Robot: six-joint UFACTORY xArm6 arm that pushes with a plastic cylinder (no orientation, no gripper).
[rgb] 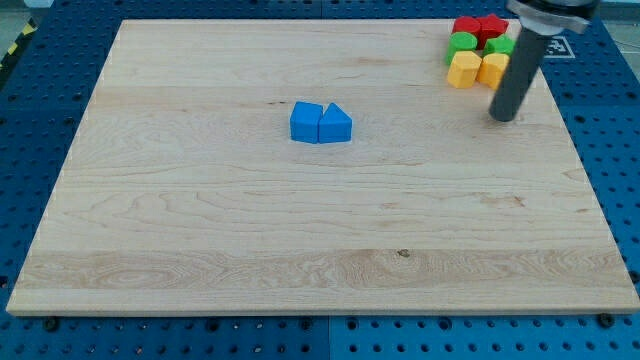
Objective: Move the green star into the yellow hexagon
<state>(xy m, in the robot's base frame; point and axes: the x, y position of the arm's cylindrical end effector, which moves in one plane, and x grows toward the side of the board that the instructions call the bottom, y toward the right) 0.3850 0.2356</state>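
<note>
Wood-grain board [200, 230], my tip [502, 117] nr yellow hexagon [463, 69]

My desk [250, 220] is a pale wooden board with fine grain lines and one small dark knot near the view's bottom. It lies on a blue metal base [30, 150] drilled with rows of small holes, showing on every side. A strip of yellow-and-black tape [18, 45] crosses the top left corner. Light is even and soft.
</note>
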